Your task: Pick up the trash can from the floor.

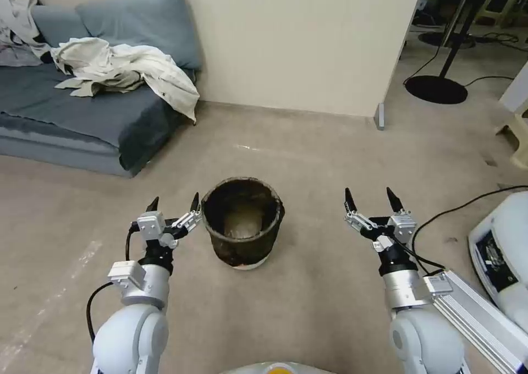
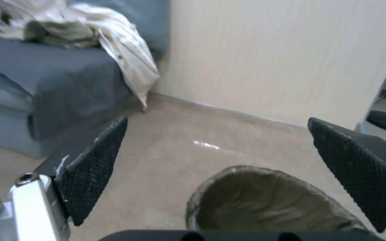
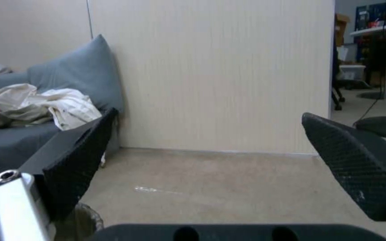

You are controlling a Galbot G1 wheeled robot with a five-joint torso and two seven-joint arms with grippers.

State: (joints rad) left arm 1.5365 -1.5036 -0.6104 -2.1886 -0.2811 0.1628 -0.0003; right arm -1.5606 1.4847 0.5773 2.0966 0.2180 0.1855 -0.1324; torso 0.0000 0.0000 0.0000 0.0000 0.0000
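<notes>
Trash can upright on floor. Left hand released, just beside rim; right hand released, apart. Close inward evenly, avoid tipping.

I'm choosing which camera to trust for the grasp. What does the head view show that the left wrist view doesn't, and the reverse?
Head view alone: both grippers, the left gripper beside the trash can, the right gripper farther off, both open; the can's white base on the floor; a lamp stand.
Left wrist view alone: the textured faces of the left fingers, and the bag's paler inside.
Both: the can's rim, sofa, crumpled cloth, wall.
</notes>
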